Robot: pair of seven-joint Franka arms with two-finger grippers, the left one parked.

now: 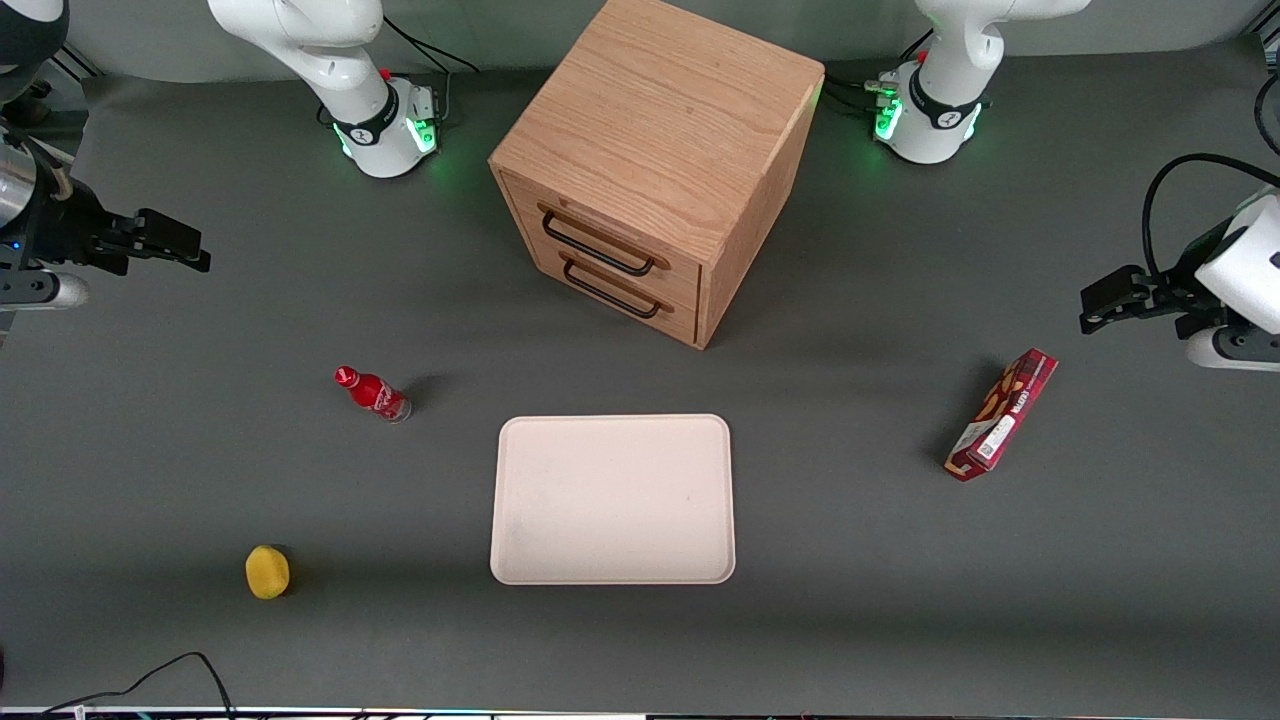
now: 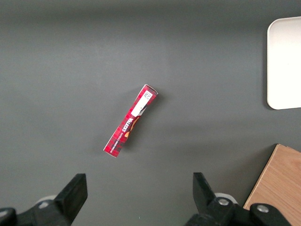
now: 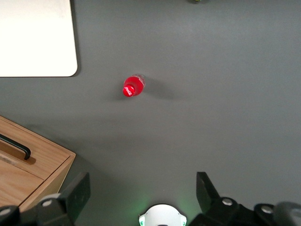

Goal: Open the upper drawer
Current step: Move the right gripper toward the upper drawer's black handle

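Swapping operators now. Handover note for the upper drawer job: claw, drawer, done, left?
Claw: open, holding nothing, hanging above the table at the working arm's end, well away from the cabinet.
Upper drawer: shut, front flush with the lower drawer beneath it; black handle untouched.
Nearby: red bottle upright, nearer the front camera than the cabinet; tray nearer still.
Done: nothing yet.
Left: bring the claw to the handle, grip it, pull the drawer out.

Pincer (image 1: 195, 250) spread wide, raised, empty.
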